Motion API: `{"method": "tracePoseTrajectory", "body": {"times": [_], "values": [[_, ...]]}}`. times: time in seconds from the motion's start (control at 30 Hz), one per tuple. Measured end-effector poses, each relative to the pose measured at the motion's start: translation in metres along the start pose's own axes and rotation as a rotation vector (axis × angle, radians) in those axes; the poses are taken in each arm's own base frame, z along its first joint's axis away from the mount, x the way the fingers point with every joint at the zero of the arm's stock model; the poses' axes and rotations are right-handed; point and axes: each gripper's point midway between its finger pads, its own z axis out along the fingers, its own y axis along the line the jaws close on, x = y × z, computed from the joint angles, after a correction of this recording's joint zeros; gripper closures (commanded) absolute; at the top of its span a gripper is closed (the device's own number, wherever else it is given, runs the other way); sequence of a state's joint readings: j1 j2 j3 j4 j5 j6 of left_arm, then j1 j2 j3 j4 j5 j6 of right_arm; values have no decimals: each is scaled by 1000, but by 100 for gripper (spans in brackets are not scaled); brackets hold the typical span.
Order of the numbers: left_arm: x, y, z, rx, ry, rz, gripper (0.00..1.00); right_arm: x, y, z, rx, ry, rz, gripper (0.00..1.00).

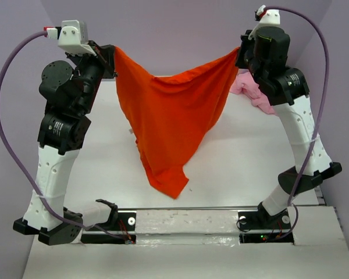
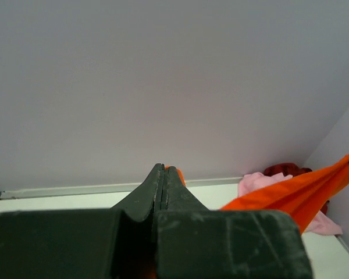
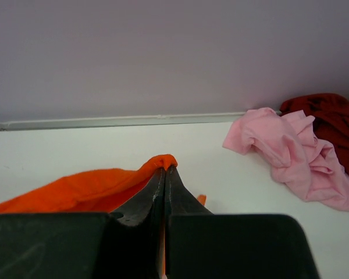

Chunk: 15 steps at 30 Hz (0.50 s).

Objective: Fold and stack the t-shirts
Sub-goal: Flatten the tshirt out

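Both clamped tight: left pincer, right pincer gripping orange t-shirt corners, cloth slung between.

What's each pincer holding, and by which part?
Both hold the orange t-shirt: left pincer at one raised corner, right pincer at the other.

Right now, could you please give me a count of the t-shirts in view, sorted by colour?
orange t-shirt: 1
light pink t-shirt: 1
dark red t-shirt: 1
Total: 3 t-shirts
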<state>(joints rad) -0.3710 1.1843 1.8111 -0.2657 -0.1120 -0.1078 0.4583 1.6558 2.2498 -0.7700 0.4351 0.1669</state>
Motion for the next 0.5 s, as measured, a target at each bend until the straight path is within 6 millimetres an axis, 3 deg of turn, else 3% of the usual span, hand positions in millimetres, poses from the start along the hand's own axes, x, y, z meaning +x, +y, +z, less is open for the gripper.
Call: {"method": "tracePoseTrajectory", "body": {"times": [0.1, 0.23, 0.33, 0.5], "values": [[-3, 1, -5, -1, 1, 3, 100, -19, -7, -21, -5, -45, 6, 100], [-29, 2, -30, -1, -55, 8, 100, -59, -26, -73, -21, -155, 47, 100], [-57, 5, -64, -4, -129, 5, 100, -98, -56, -146, -30, -296, 103, 100], [-104, 4, -127, 34, -268, -26, 100, -129, -93, -230, -39, -464, 180, 100]]}}
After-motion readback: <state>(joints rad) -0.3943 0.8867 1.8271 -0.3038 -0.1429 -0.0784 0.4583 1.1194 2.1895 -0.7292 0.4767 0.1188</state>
